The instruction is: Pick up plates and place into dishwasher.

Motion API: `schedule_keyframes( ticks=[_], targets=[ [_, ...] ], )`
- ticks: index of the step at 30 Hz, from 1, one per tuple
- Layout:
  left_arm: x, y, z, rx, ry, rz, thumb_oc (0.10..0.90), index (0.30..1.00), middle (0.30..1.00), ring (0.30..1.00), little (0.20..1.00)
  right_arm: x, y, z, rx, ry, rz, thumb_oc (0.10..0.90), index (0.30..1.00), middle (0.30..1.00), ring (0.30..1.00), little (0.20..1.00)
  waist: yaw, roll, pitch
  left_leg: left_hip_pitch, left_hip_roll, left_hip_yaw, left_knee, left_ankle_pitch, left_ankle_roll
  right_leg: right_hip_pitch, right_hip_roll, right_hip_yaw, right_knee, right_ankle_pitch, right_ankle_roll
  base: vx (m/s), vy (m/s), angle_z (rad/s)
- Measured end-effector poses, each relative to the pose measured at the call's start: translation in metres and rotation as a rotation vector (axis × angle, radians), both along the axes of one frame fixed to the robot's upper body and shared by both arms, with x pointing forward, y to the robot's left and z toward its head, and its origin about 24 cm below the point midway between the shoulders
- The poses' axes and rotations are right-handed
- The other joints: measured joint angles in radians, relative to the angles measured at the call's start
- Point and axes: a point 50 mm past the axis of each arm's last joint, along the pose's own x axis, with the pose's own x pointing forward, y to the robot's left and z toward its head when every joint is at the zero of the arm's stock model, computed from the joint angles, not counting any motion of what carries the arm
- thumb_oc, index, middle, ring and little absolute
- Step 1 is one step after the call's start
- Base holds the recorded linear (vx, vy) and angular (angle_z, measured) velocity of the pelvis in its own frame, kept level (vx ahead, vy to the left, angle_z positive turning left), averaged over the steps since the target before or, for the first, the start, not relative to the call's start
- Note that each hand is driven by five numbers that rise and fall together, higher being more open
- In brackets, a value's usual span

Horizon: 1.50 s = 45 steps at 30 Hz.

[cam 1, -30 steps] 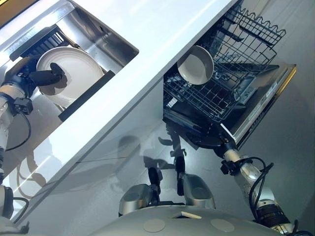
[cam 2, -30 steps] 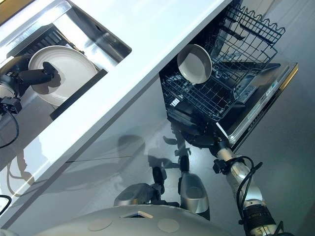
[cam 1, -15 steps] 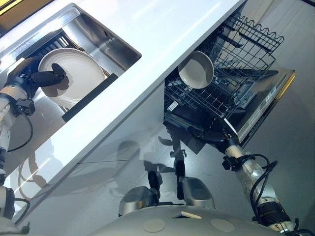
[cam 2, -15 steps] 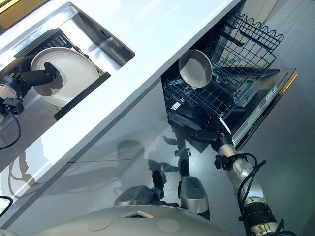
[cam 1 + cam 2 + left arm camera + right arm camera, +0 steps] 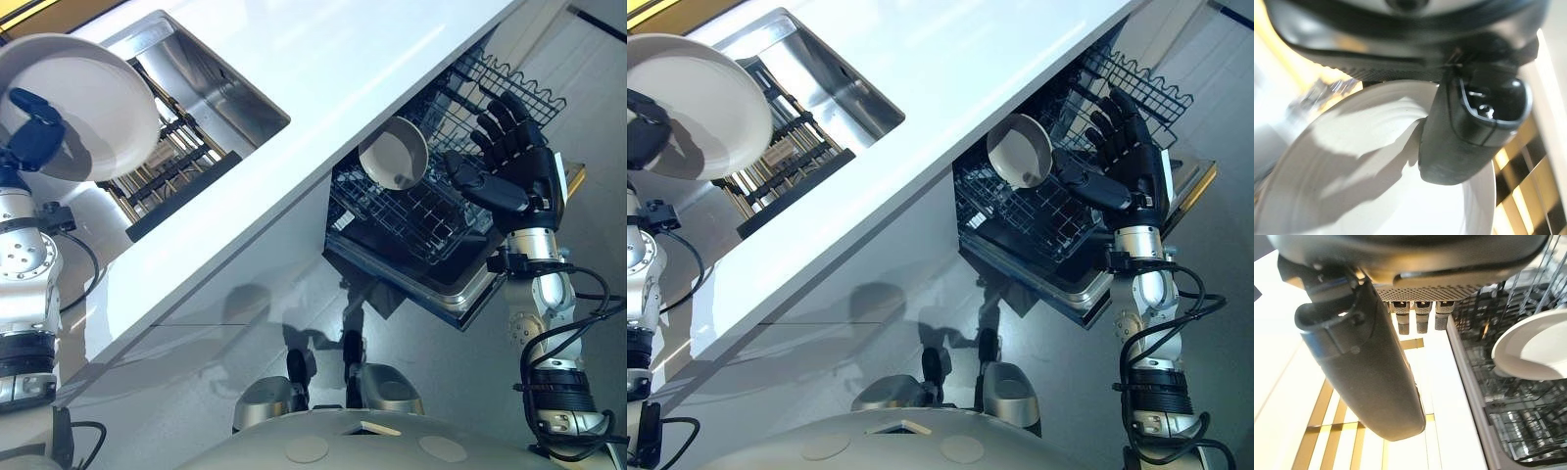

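Left robot hand grips plate above sink.

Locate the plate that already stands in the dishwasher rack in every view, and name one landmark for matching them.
Left eye view: the racked plate stands right of centre, beside the open right hand.
Right eye view: same spot, just below the counter edge.
Left wrist view: not in it; that view shows the plate pinched by the left hand.
Right wrist view: at the edge, past the thumb.
Shared landmark: the dishwasher rack.
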Motion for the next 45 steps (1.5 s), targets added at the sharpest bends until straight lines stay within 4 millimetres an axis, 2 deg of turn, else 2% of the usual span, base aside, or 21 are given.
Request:
schedule_keyframes(
  ticks=[3,7,11,13,18,26,35,45],
  targets=[
    [-0.004,-0.013,0.016,0.107,-0.117,0.027,0.1,0.3,0.3,0.3,0.2,0.0,0.003,0.006,0.024,-0.023,0.022,0.8,0.9,0.9,0.9,0.9,0.008,0.001,0.0,0.004,0.002,-0.016,0.0,0.002,-0.003,0.012,0.001,-0.011,-0.004,0.0,-0.001,-0.03,-0.12,0.18],
    [-0.007,-0.032,0.034,0.211,-0.229,0.005,0.1,0.3,0.3,0.3,0.2,0.004,0.013,0.025,0.019,-0.106,0.085,0.8,0.9,0.9,0.9,0.9,0.016,0.001,-0.001,0.006,0.002,-0.027,0.002,0.003,-0.006,0.02,0.0,-0.013,-0.004,0.0,-0.001,-0.03,-0.115,0.07],
    [0.0,-0.055,0.041,0.287,-0.277,-0.064,0.1,0.3,0.3,0.3,0.2,0.011,0.036,0.043,0.002,-0.171,0.228,0.8,0.9,0.9,0.9,0.9,0.018,0.004,-0.017,0.009,0.002,-0.041,0.004,0.006,-0.01,0.026,0.001,-0.017,-0.004,-0.001,-0.001,-0.02,-0.088,0.07],
    [0.006,-0.067,0.039,0.315,-0.283,-0.105,0.1,0.3,0.3,0.3,0.2,0.012,0.046,0.047,-0.005,-0.18,0.289,0.8,0.9,0.9,0.9,0.9,0.022,0.01,-0.026,0.008,0.003,-0.047,0.004,0.007,-0.011,0.028,0.0,-0.021,-0.004,-0.001,-0.001,-0.01,-0.072,0.08],
    [0.018,-0.113,0.028,0.366,-0.298,-0.277,0.1,0.3,0.3,0.3,0.2,0.022,0.082,0.055,-0.028,-0.178,0.466,0.8,0.9,0.9,0.9,0.9,0.026,0.014,-0.033,0.008,0.002,-0.067,0.006,0.012,-0.014,0.036,-0.001,-0.037,-0.004,-0.002,-0.003,-0.01,-0.057,0.11],
    [0.027,-0.162,-0.003,0.282,-0.205,-0.502,0.1,0.3,0.3,0.3,0.2,0.027,0.102,0.059,-0.047,-0.175,0.53,0.8,0.9,0.9,0.9,0.9,0.028,0.015,-0.033,0.009,0.002,-0.081,0.008,0.012,-0.015,0.042,-0.001,-0.037,-0.004,-0.003,-0.004,0.0,-0.015,0.04],
    [0.029,-0.181,-0.014,0.25,-0.149,-0.605,0.1,0.3,0.3,0.3,0.2,0.03,0.115,0.055,-0.037,-0.141,0.546,0.8,0.9,0.9,0.9,0.9,0.028,0.015,-0.034,0.016,0.003,-0.082,0.008,0.012,-0.014,0.05,-0.001,-0.037,-0.004,-0.003,-0.004,0.0,0.0,0.0],
    [0.03,-0.195,-0.021,0.215,-0.093,-0.71,0.1,0.3,0.3,0.3,0.2,0.037,0.126,0.033,-0.01,-0.006,0.578,0.8,0.9,0.9,0.9,0.9,0.03,0.013,-0.037,0.019,0.002,-0.091,0.01,0.013,-0.014,0.057,-0.002,-0.038,-0.005,-0.003,-0.004,0.0,0.002,0.01]
  ],
)
